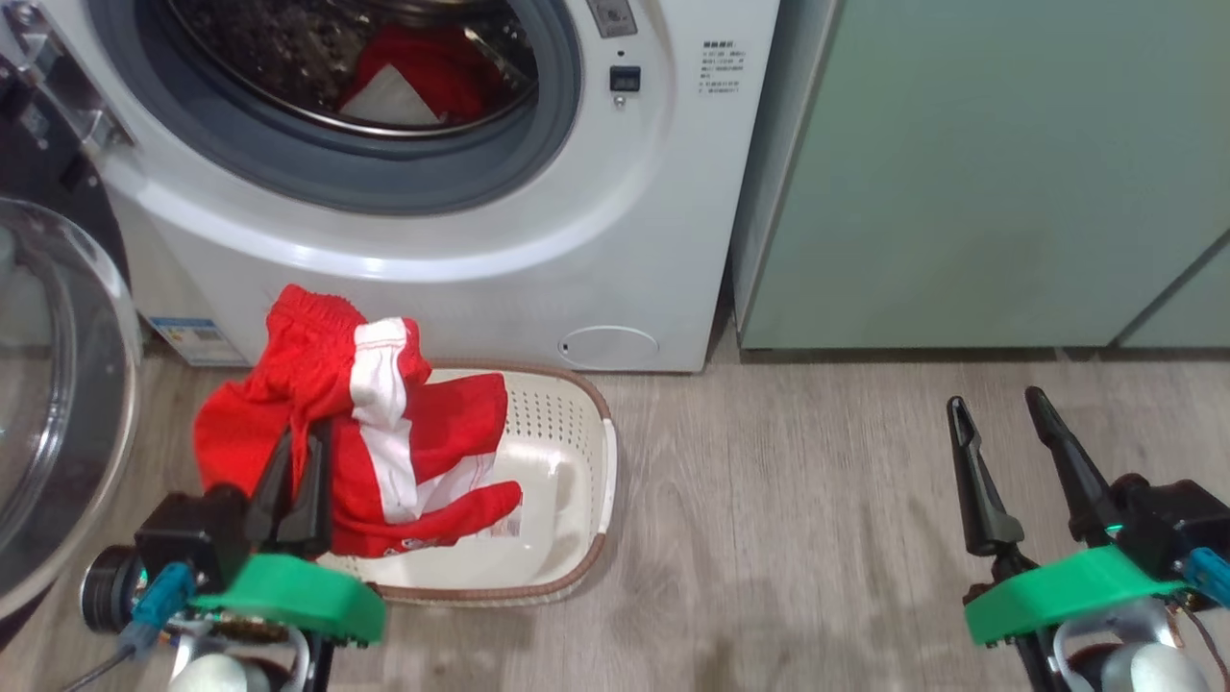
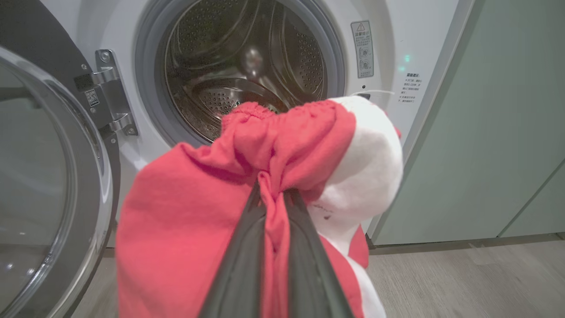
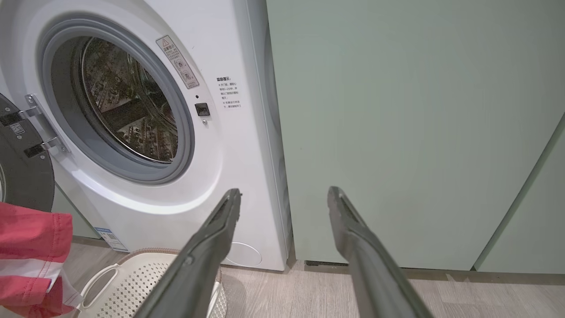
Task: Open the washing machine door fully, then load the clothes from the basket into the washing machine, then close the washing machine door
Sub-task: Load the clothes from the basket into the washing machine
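Gripping clothes [image 2: 273, 145]: left fingers [image 2: 309, 265] | head view: garment [image 1: 423, 67] inside washing machine [image 1: 577, 240]

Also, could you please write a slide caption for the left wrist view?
Left hand grips red shorts, lifted in front of the open washing machine.
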You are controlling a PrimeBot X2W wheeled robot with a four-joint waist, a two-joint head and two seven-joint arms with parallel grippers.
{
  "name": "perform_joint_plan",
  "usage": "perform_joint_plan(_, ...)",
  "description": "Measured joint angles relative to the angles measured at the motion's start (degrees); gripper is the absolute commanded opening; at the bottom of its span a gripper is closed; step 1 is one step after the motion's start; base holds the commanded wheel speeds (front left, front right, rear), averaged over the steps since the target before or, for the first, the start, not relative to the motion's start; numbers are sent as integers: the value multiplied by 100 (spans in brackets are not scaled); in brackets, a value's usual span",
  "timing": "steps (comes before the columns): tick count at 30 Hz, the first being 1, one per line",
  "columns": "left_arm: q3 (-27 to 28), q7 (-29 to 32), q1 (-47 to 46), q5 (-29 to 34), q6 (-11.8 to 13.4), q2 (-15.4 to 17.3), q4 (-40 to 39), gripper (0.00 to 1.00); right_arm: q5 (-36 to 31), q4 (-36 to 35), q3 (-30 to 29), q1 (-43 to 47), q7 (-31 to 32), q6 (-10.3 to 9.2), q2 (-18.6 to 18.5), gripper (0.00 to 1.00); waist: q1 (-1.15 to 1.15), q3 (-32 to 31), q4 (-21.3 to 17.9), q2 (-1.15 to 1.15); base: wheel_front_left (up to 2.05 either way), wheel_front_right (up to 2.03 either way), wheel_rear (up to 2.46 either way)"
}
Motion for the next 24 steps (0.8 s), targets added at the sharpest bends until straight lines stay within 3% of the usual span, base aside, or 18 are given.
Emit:
perform_joint_plan(7, 62, 12, -556, -196, -196, 8, 235, 0, 1, -132, 76, -198, -74, 0, 1, 100, 0, 457, -77, 0, 0, 0, 0)
perform_joint_plan(15, 335, 264, -2285, -671, -753, 66, 1403, 0, 101, -210, 246, -753, -321, 0, 0, 100, 2, 1392, -279, 0, 0, 0, 0)
perform_joint_plan(24, 566, 1161, -4306, -850, -1176, 580, 2742, 0, 432, 111, 505, -1240, -673, 0, -1, 100, 2, 2417, -730, 0, 0, 0, 0)
